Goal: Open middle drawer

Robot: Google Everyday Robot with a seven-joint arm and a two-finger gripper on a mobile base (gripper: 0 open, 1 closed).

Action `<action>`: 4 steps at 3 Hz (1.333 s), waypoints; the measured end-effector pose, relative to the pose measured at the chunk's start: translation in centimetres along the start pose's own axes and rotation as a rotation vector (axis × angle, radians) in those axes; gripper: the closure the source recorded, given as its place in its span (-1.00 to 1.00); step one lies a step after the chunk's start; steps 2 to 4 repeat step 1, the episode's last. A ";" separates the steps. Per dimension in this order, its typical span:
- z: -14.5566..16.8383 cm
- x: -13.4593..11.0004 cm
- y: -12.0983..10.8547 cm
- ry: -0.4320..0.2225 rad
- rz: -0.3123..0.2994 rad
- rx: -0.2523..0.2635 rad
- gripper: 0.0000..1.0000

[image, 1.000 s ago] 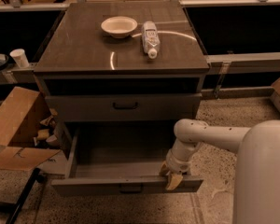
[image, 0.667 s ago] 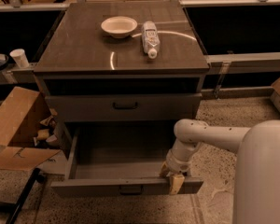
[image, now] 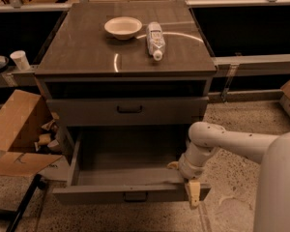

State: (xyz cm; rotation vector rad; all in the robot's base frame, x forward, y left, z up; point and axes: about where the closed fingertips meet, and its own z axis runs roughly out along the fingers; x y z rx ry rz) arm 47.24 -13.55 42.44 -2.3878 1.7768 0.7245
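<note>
The middle drawer (image: 130,193) is pulled far out of the grey-brown cabinet, and its inside looks empty. Its flat front panel has a small dark pull handle (image: 135,196) at the centre. The taller-fronted drawer (image: 128,110) above it is closed. The lowest drawer is hidden under the open one. My gripper (image: 184,180) is at the right end of the open drawer's front panel, pointing down. It is open, with one tan finger (image: 194,193) in front of the panel and the other (image: 173,166) inside the drawer.
A white bowl (image: 123,27) and a lying plastic bottle (image: 155,39) are on the cabinet top (image: 87,57). Cardboard boxes (image: 17,129) lie on the floor to the left, with a dark bar (image: 19,211) in front. A paper cup (image: 20,59) stands far left.
</note>
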 end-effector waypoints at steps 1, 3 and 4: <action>-3.6 -0.1 2.2 -0.021 -0.049 0.055 -1.00; -3.6 -0.1 2.2 -0.021 -0.049 0.055 -1.00; -3.6 -0.1 2.2 -0.021 -0.049 0.055 -1.00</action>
